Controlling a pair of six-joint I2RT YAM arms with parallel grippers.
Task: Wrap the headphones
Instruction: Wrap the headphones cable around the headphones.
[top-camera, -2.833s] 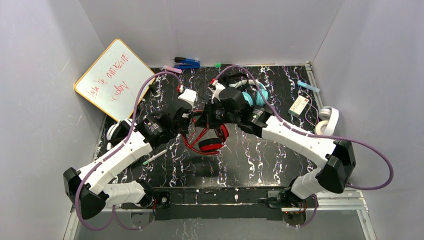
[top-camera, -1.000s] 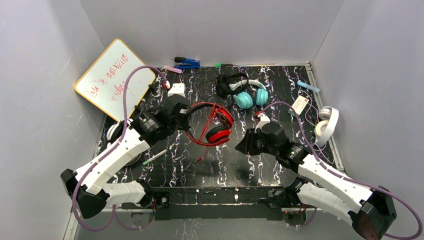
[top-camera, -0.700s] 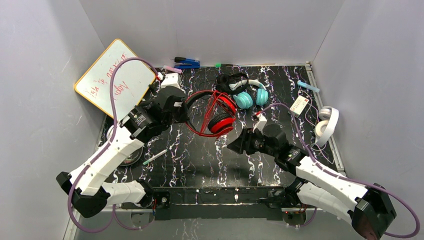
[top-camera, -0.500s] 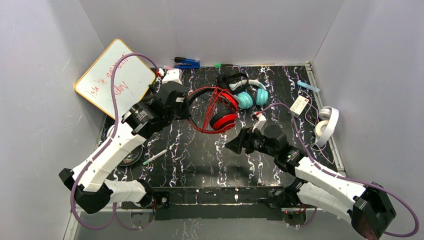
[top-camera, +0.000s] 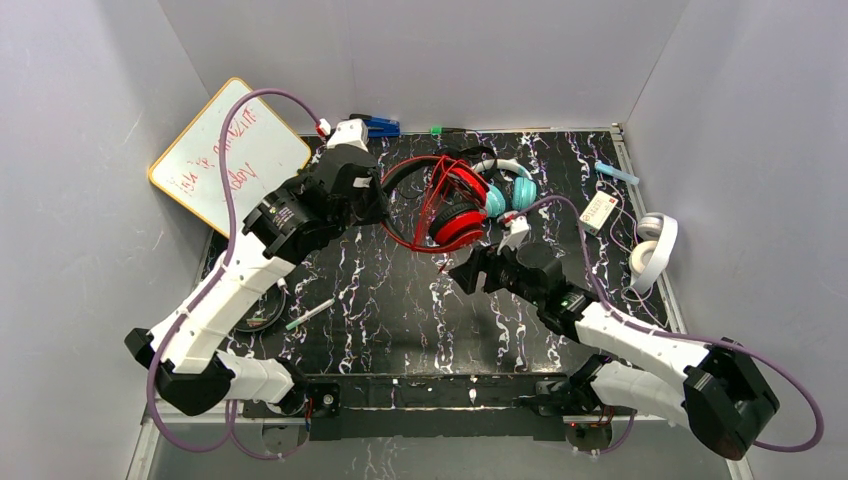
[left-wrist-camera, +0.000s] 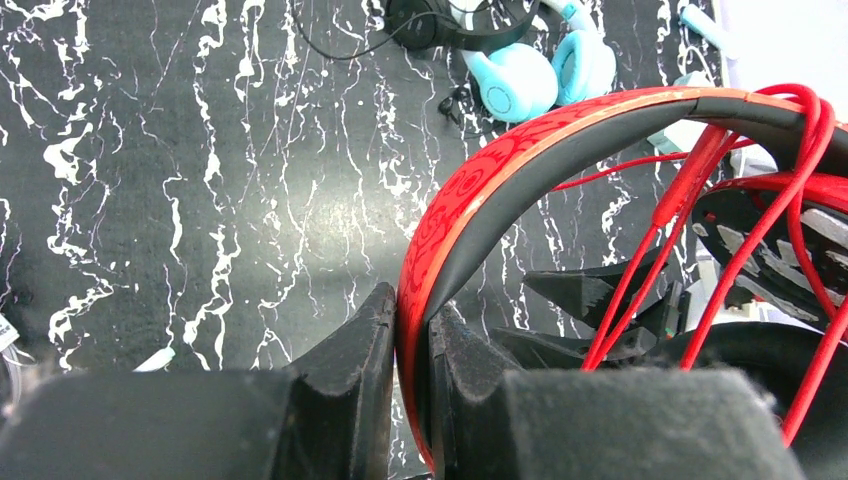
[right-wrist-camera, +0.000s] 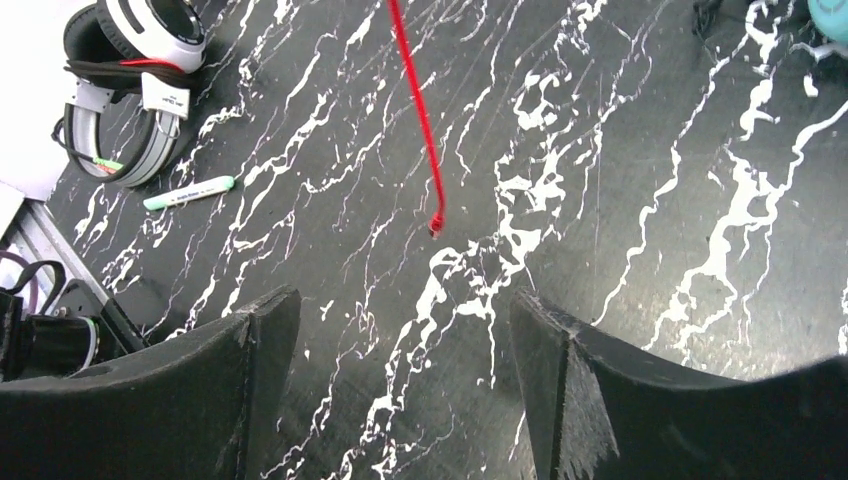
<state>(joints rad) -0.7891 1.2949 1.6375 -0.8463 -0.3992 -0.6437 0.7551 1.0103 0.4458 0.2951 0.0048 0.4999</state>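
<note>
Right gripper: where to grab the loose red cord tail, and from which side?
Just above the plug tip of the red cord: it runs straight and free there, ahead of the open right gripper. Come straight forward, jaws straddling it. Left gripper holds the headband.

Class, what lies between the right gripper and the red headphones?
A loose cord end from the red headphones dangles there, ahead of the open right gripper, above bare table. The right wrist view shows it.
</note>
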